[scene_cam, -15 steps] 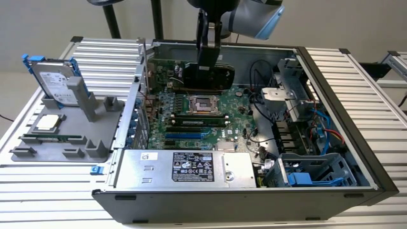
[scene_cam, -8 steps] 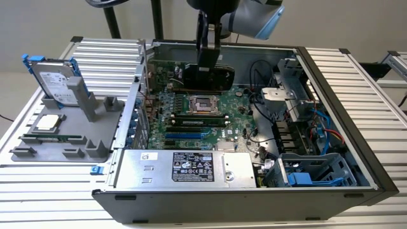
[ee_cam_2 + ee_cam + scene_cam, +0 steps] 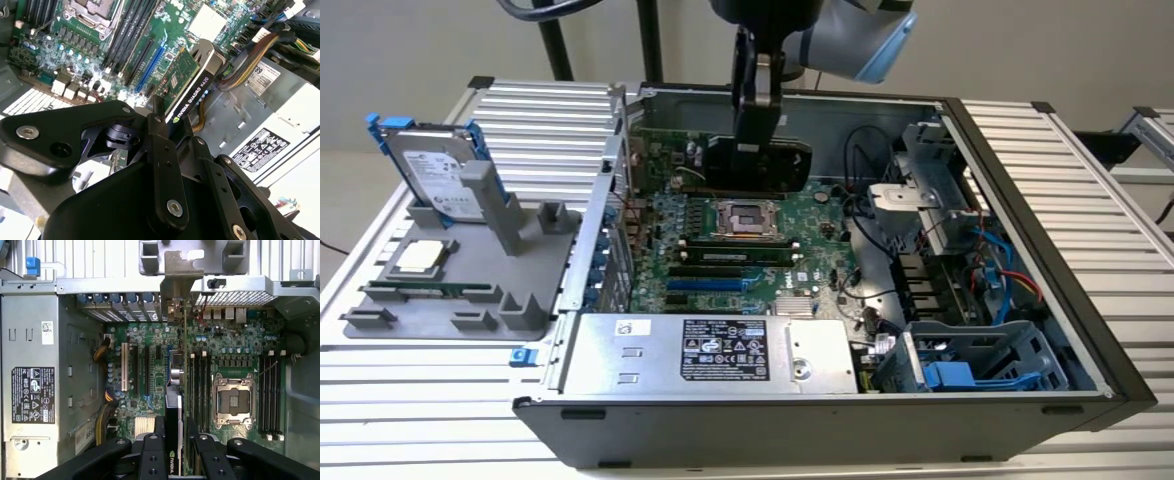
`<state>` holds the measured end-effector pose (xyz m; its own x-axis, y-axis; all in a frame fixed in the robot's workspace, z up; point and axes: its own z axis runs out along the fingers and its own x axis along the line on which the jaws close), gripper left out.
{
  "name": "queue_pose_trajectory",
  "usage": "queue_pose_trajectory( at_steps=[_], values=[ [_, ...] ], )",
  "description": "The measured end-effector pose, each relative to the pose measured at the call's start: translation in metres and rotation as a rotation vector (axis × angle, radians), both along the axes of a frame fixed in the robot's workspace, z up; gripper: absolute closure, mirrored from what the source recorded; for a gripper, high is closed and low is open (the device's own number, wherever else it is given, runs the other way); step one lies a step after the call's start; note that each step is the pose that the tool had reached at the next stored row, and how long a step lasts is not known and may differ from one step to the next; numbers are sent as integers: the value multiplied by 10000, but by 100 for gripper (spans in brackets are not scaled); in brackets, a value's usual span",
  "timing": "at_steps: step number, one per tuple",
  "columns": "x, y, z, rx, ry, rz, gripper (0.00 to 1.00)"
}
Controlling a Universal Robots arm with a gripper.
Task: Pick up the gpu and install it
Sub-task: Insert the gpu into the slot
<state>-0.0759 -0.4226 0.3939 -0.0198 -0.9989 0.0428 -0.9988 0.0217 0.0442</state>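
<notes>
Hand [image 3: 757, 150] grips gpu [image 3: 750, 165] (edge-on) above motherboard [image 3: 720, 250].

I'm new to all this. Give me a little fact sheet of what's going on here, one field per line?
Held item: the gpu, gripped on edge by the gripper
Card position: above the motherboard, over the open computer case, not yet seated in a slot
Card bracket: silver bracket pointing toward the case's rear wall
Left outside: hard drive standing in a grey holder at the exterior view's left
</notes>
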Motion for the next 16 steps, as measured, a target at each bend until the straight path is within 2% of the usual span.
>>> queue_pose_trajectory(
  at_steps=[16],
  values=[
    [0, 0, -47, -56, 0, 0, 100]
  ],
)
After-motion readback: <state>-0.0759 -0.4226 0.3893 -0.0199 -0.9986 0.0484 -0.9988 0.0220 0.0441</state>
